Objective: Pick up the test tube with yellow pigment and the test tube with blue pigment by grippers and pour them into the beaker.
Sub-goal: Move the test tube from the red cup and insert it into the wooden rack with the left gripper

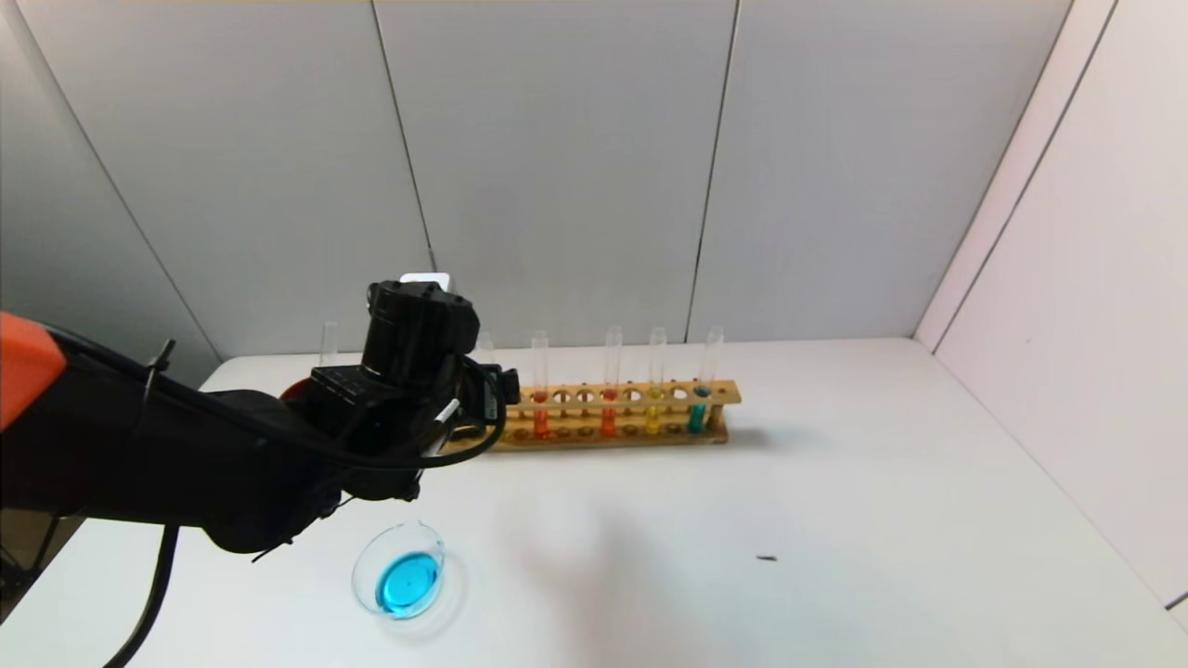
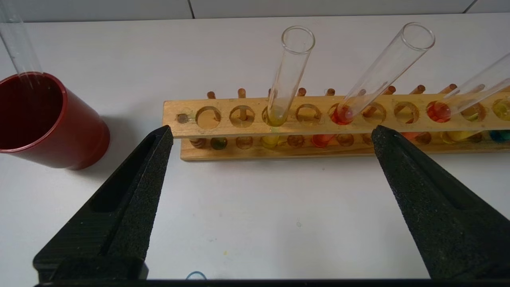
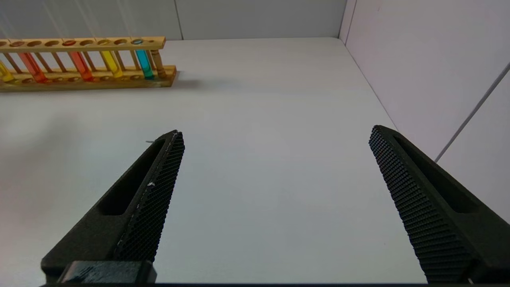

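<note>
Dark red and opaque, a plastic cup point(image 2: 48, 119) stands at the left on the white counter point(image 1: 835, 520), an empty clear tube leaning in it. Beside it runs the long wooden rack point(image 2: 318, 119). The left claw point(image 2: 271, 135), spread wide and empty, hovers in front of the rack's left end, facing a slim clear tube of yellow liquid point(image 2: 287, 75) that stands in the rack. Nearer the robot sits the squat clear glass beaker point(image 1: 401, 571), blue liquid inside. Farther right the rack carries orange-red tubes point(image 1: 609, 394), another yellow one and a teal tube point(image 1: 701, 394). The right claw point(image 3: 275, 135), also spread and empty, hangs over bare counter.
</note>
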